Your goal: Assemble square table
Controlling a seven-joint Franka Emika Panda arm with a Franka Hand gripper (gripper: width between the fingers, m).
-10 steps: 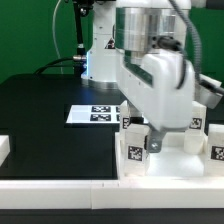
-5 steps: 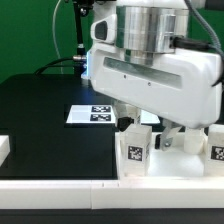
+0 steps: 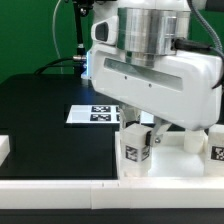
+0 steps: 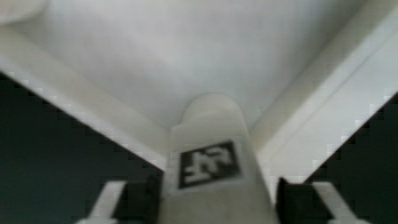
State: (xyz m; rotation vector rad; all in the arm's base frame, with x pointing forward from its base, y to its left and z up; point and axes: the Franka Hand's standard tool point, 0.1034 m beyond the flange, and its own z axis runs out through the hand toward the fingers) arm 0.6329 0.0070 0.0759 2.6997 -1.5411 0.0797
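1. Square table top (image 3: 170,150): a white plastic tray with a raised rim, lying flat at the near edge of the tabletop (image 3: 45,125), toward the exterior view's right. It looks rigid and light, and likely smooth enough to slide if pushed.
2. A short white leg (image 4: 214,140) with a black-and-white tag stands upright in the tray's corner nearest the camera; in the exterior view it shows at (image 3: 136,145). It seems stiff and light; its smooth sides may slip under a weak pinch.
3. The gripper (image 4: 214,200) is lowered over this leg, one finger (image 4: 111,203) on each side of it. The jaws stand partly closed; whether the pads already press the leg I cannot tell.
4. Best hold, as I judge it: the flat opposite sides near the leg's upper end, square on, keeping it upright.
5. The marker board (image 3: 95,113) lies on the tabletop behind the tray.
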